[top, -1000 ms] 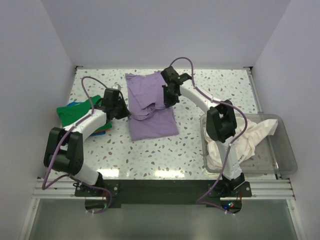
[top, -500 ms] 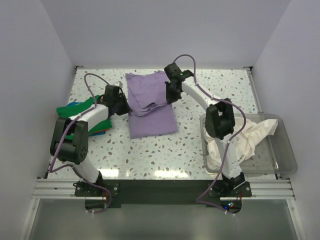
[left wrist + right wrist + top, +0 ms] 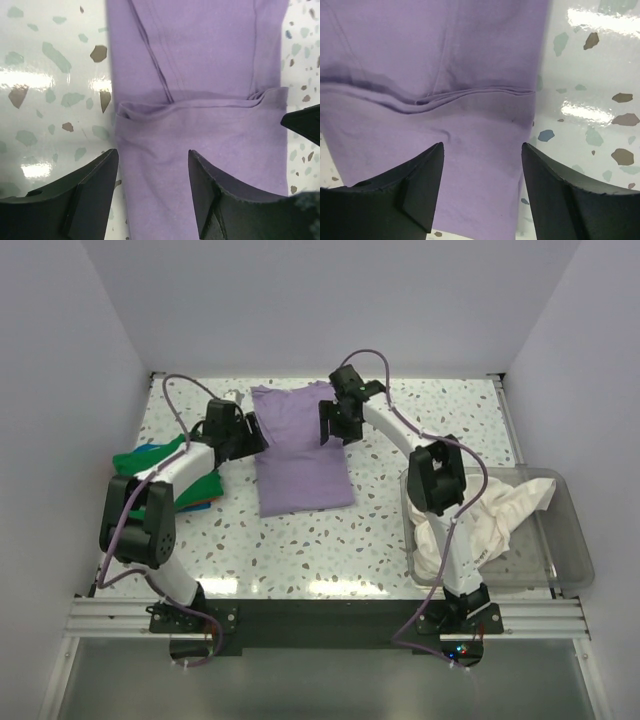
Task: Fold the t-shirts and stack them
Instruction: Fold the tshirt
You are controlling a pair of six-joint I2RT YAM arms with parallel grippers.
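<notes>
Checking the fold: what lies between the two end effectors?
The lavender t-shirt, lying flat, fills the gap between left end effector and right end effector; top view shows it.

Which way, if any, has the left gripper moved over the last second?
Yes. Against the still green t-shirt, the left gripper has shifted toward the far wall in the top view; jaws open over the lavender t-shirt.

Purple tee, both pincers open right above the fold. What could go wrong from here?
1. The left pincer and right pincer hang close over the purple tee; retreating sideways could drag the loose fold open.
2. The cream tee lies inside the bin beside the right arm; a swing there might snag it.
</notes>
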